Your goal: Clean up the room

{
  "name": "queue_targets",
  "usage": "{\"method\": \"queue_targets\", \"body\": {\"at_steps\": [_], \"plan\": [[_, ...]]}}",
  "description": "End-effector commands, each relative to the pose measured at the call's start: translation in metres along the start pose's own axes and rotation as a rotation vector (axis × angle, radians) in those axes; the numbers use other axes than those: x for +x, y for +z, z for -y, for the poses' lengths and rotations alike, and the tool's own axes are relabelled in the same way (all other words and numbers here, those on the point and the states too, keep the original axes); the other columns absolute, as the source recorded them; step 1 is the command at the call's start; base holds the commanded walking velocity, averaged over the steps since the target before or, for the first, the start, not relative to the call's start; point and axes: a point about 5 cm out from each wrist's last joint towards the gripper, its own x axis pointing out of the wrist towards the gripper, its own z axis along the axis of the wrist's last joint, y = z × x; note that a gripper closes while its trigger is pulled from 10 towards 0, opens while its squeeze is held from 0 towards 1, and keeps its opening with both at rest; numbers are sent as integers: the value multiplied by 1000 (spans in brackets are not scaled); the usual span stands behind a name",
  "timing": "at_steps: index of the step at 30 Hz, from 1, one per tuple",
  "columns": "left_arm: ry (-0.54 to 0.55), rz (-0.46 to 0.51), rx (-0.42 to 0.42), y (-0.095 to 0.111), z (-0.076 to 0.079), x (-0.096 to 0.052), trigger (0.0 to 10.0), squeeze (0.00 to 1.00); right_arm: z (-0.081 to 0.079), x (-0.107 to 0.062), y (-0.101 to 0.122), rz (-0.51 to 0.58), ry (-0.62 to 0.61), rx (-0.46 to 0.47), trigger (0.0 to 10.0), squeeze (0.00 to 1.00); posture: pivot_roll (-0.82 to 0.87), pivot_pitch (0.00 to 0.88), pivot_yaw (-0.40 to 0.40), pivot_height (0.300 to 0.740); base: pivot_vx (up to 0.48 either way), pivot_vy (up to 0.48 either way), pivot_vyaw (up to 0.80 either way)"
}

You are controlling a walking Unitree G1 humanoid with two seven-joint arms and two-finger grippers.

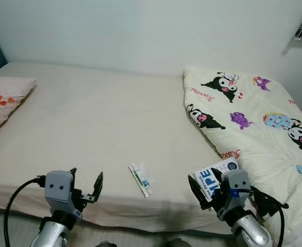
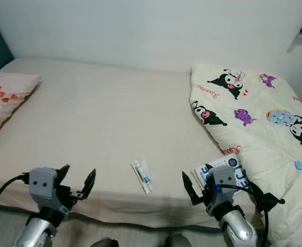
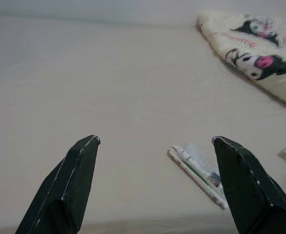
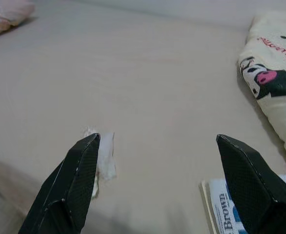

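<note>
Your left gripper (image 1: 86, 181) is hovering at the near edge of the bed (image 1: 99, 118), its two black fingers (image 3: 69, 187) spread wide with nothing between them. Your right gripper (image 2: 197, 186) is hovering at the same edge further right, likewise released and wide apart.

Between the two grippers, a small white tube-like packet (image 1: 140, 179) is lying flat on the sheet, close to the near edge and touching neither gripper. Its print is too small to read. Just beside your right gripper, a blue and white booklet (image 1: 213, 175) is resting on the sheet; the gripper body is covering its near part, and its far corner is meeting the cartoon-printed quilt (image 1: 248, 118). The quilt is piled along the right side of the bed, running out of the picture at the right edge.

The middle of the mattress is lying open, wide and flat, back to the white wall (image 1: 140, 31). A pillow (image 1: 4, 100) with red prints is sitting at the far left, cut off by the frame. A strip of floor (image 2: 114, 234) is showing under the near bed edge.
</note>
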Motion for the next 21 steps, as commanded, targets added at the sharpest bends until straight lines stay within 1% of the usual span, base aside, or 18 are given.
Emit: {"method": "queue_targets", "body": {"at_steps": [1,4,5,6,7,8,9,10,11,12,14,15,16,19,21], "plan": [[43,-52,6,-8,-2,3,10000,0,-2,3,4,-1,10,1,10000,0,-109,120,-61,648,0,0,0],[137,-114,61,-19,-5,20,10000,0,-9,10,7,-8,33,0,10000,0,-105,121,-64,648,0,0,0],[164,-136,76,-24,-3,27,10000,0,-12,14,6,-15,42,-4,10000,0,-106,120,-63,648,0,0,0],[164,-136,76,-24,-3,27,10000,0,-12,14,6,-15,42,-4,10000,0,-106,120,-63,648,0,0,0],[199,-158,89,-30,-1,36,10000,0,-18,19,5,-23,50,-17,10000,0,-104,115,-62,648,0,0,0],[219,-174,96,-33,2,41,10000,0,-21,22,4,-30,55,-26,10000,0,-103,113,-61,648,0,0,0],[219,-174,96,-33,2,41,10000,0,-21,22,4,-30,55,-26,10000,0,-103,113,-61,648,0,0,0],[245,-204,104,-39,4,46,10000,0,-28,24,4,-31,67,-19,10000,0,-102,112,-62,648,0,0,0],[261,-226,104,-43,7,49,10000,0,-37,21,3,-33,87,-22,10000,0,-104,114,-60,648,0,0,0],[261,-226,104,-43,7,49,10000,0,-37,21,3,-33,87,-22,10000,0,-104,114,-60,648,0,0,0],[266,-244,121,-45,10,53,10000,0,-47,13,3,-34,102,-19,10000,0,-108,115,-54,648,0,0,0],[261,-241,127,-44,10,54,10000,0,-48,7,3,-34,88,-15,10000,0,-116,119,-39,648,0,0,0],[261,-241,127,-44,10,54,10000,0,-48,7,3,-34,88,-15,10000,0,-116,119,-39,648,0,0,0],[269,-229,142,-42,8,55,10000,0,-46,-8,8,-26,19,-17,10000,0,-125,124,-15,648,0,0,0],[269,-229,142,-42,8,55,10000,0,-46,-8,8,-26,19,-17,10000,0,-125,124,-15,648,0,0,0]]}}
